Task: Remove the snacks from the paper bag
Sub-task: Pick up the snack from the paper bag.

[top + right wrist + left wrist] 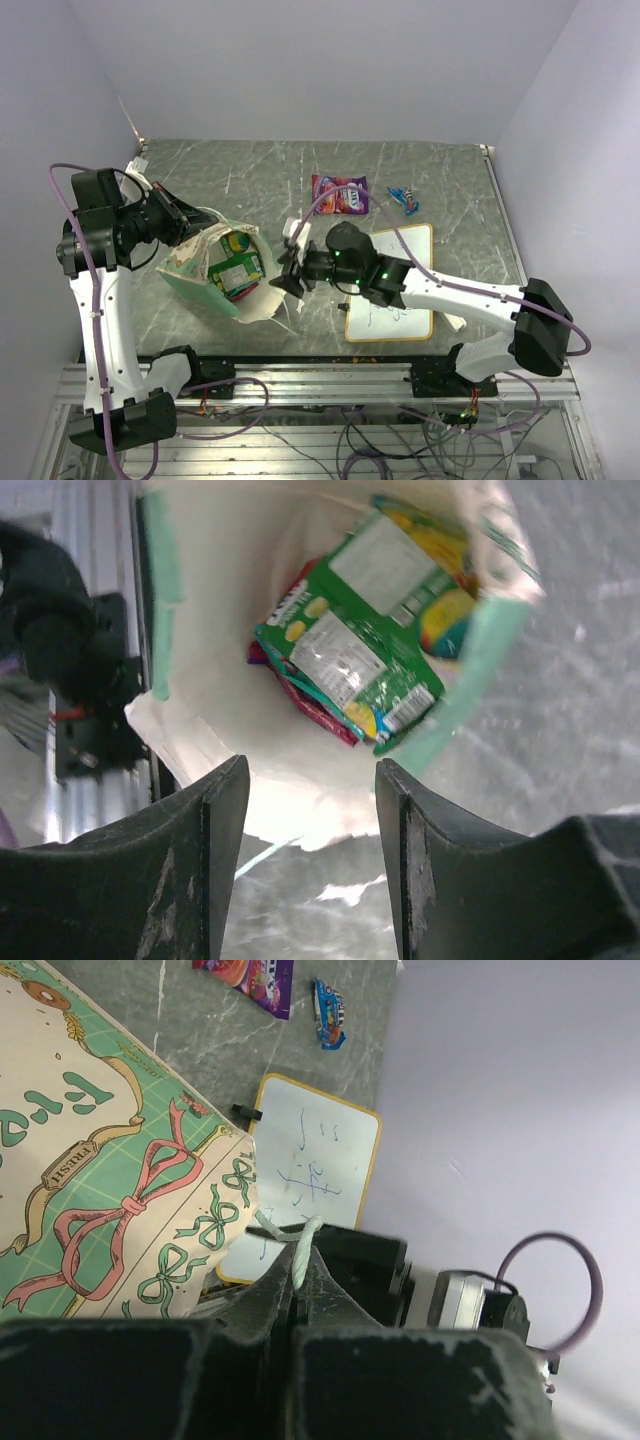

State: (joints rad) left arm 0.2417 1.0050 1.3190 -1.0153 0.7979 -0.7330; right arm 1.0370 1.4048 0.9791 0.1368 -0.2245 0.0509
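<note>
Paper bag [193, 262] before parted right jaws

Probably a robotics lab: plain white walls [300, 60] box a marble-look table [260, 170], cables [350, 440] trailing over aluminium rails [330, 375].

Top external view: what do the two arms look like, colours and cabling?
Both the left arm and right arm have white links with black joint housings and black, scuffed fingers. A lilac cable loops along each. Small green lights glow near the right wrist.
</note>
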